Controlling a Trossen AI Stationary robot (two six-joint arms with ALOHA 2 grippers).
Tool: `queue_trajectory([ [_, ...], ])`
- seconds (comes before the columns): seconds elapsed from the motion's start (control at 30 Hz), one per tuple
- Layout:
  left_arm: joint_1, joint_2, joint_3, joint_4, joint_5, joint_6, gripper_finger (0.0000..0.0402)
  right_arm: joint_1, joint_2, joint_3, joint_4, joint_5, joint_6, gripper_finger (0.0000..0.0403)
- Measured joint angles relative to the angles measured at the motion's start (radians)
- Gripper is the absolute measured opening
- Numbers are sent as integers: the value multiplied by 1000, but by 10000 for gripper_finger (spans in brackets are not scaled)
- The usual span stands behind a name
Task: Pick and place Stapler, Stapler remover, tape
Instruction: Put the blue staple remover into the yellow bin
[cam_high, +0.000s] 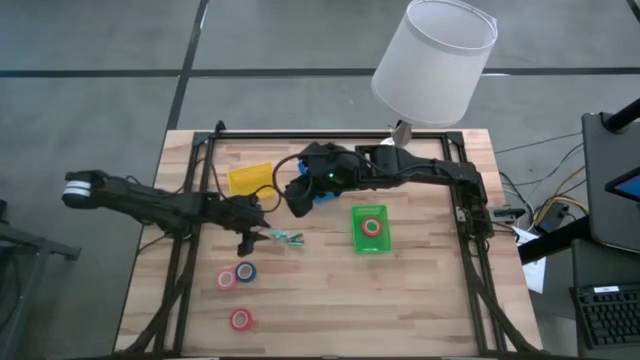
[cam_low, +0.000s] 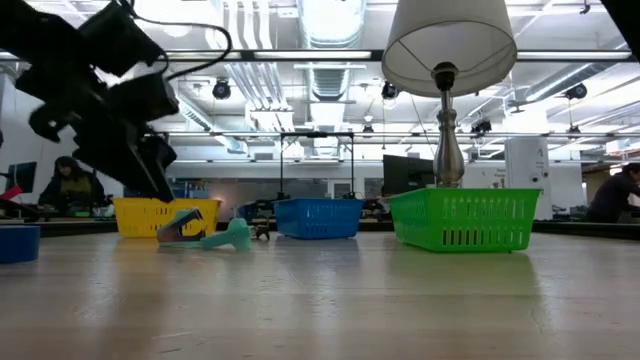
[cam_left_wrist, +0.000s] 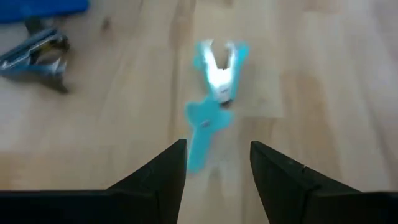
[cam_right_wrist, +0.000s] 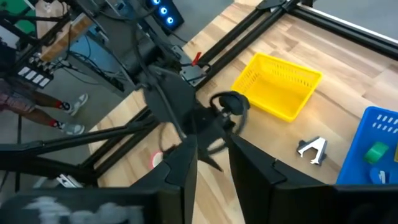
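Teal plastic staple remover (cam_left_wrist: 214, 93): lying flat on the wooden table (cam_high: 420, 290), directly ahead of the left gripper (cam_left_wrist: 216, 168) and centred on the gap between its fingers. Long axis runs away from the gripper, handle end nearest, claw end farthest. Left gripper: fingers parted moderately, holding nothing, just short of the handle. Judged the nearer arm; a straight advance and descent would bring the fingers astride the handle.

Metal remover (cam_left_wrist: 37, 53): off to one side of the left gripper, beside the blue tray (cam_high: 318, 192).

Right gripper (cam_right_wrist: 211, 155): raised above the blue tray, fingers apart, empty, farther from the teal item.

Tape rolls: red (cam_high: 227, 278) and blue (cam_high: 245, 272) touching, another red (cam_high: 240, 319) nearer the table edge, a fourth in the green tray (cam_high: 371, 229).

Yellow tray (cam_high: 250, 177): beyond the left gripper.
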Motion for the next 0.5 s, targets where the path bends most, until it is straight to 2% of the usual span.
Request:
queue_trajectory([
  [0.23,0,89,0,9,-14,35,181,0,0,0,7,0,-3,79],
  [0.5,0,196,0,125,-41,48,181,0,0,0,12,0,-5,87],
])
